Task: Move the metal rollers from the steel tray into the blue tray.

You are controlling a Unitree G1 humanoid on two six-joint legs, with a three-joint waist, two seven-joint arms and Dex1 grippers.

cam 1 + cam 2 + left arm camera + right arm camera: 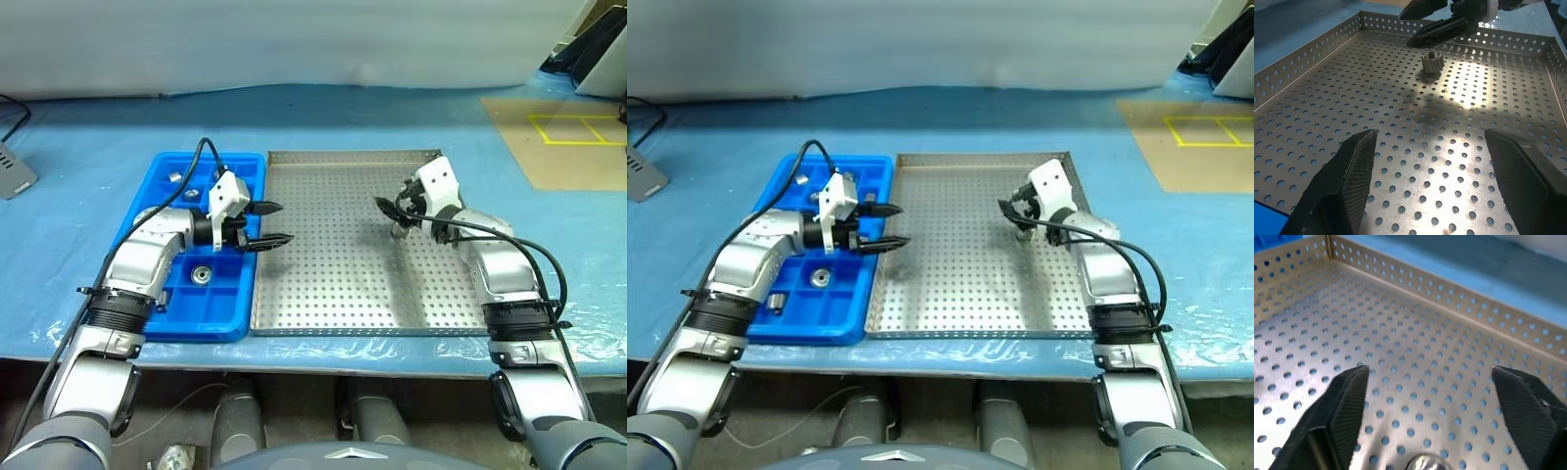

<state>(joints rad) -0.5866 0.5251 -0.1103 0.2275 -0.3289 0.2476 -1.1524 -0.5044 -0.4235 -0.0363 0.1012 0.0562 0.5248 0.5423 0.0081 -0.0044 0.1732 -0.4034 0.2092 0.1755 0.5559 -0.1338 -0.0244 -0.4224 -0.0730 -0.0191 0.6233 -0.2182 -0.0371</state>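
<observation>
One metal roller [1432, 62] stands on the perforated floor of the steel tray [343, 294], toward its far right. My right gripper [390, 209] hovers just over it, open, with the roller [1425, 463] low between its fingers [1347, 401]. Over the seam between the two trays, my left gripper [266, 224] points right across the steel tray, open and empty; its fingers [1352, 166] frame bare perforated metal. The blue tray [230, 323] lies left of the steel tray. Several rollers sit in its compartments [821, 278] [776, 301] [799, 179].
Both trays rest on a blue sheet covering the table [78, 166]. A grey device [12, 171] with a black cable lies at the far left. A brown board with yellow tape [573, 137] lies at the far right. The steel tray's low perforated rim [1449, 293] runs near my right gripper.
</observation>
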